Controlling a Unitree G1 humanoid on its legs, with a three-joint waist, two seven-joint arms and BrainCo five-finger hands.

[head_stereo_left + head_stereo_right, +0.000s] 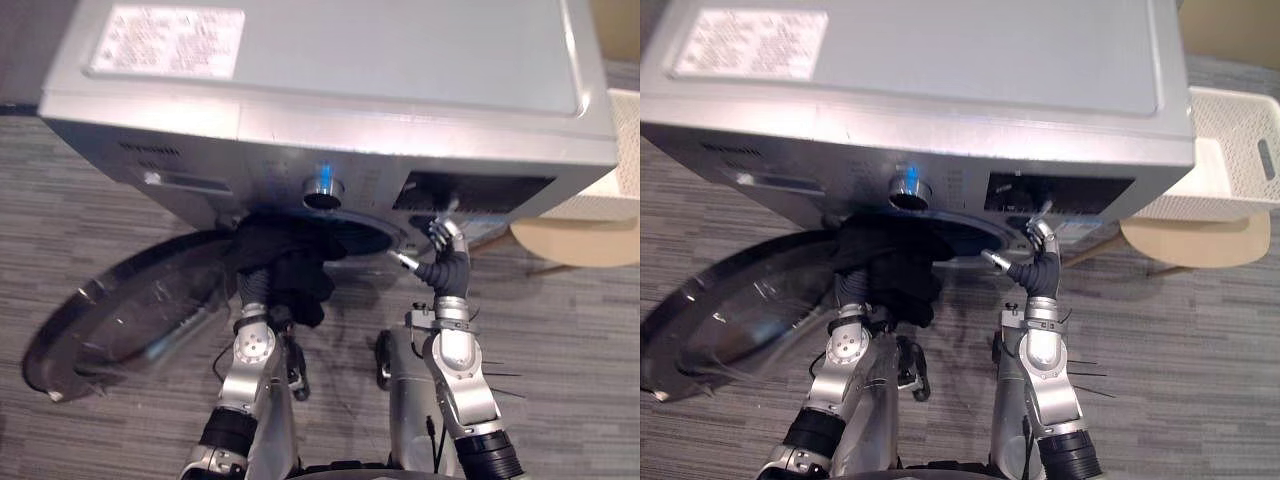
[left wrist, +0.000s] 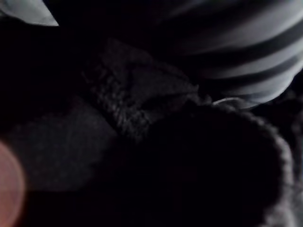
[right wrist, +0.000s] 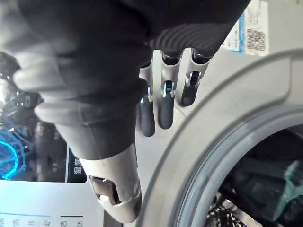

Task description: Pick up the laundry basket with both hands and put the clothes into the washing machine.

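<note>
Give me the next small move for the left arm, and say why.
Probably push a little further into the drum. The dark clothes bunch at the opening of the washing machine, and part hangs over the lower rim beside the open door. The left arm reaches into that bundle; the right hand sits open beside the opening.

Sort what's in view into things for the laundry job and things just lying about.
For the job:
washing machine
open door
dark clothes, bunched at the machine's front
white laundry basket

Lying about:
tan round surface by the basket
grey carpet
</note>
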